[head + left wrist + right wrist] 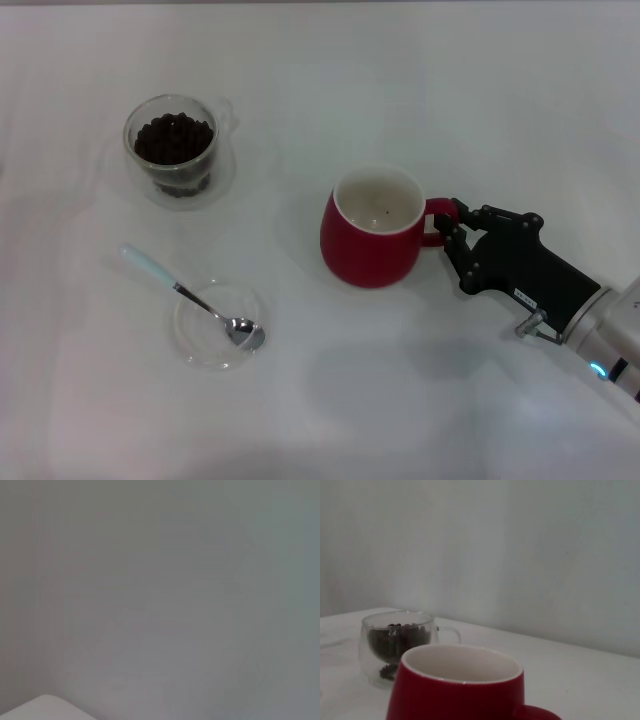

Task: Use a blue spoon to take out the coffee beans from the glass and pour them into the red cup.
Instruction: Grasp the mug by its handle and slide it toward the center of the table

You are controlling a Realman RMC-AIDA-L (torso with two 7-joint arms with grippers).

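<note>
The red cup (368, 250) stands upright right of the table's middle, its cream inside nearly bare. My right gripper (452, 224) reaches in from the right and is shut on the cup's red loop handle. The glass (172, 150) stands at the far left, filled with dark coffee beans (173, 138). The blue spoon (160, 275) lies at the near left, its silver bowl resting in a shallow clear dish (186, 322). In the right wrist view the red cup (455, 695) is close, with the glass (395, 645) and coffee beans (397, 637) behind it. My left gripper is out of view.
The white table (330, 420) carries only these items. The left wrist view shows a plain grey wall (160, 580) and a corner of the table (40, 707).
</note>
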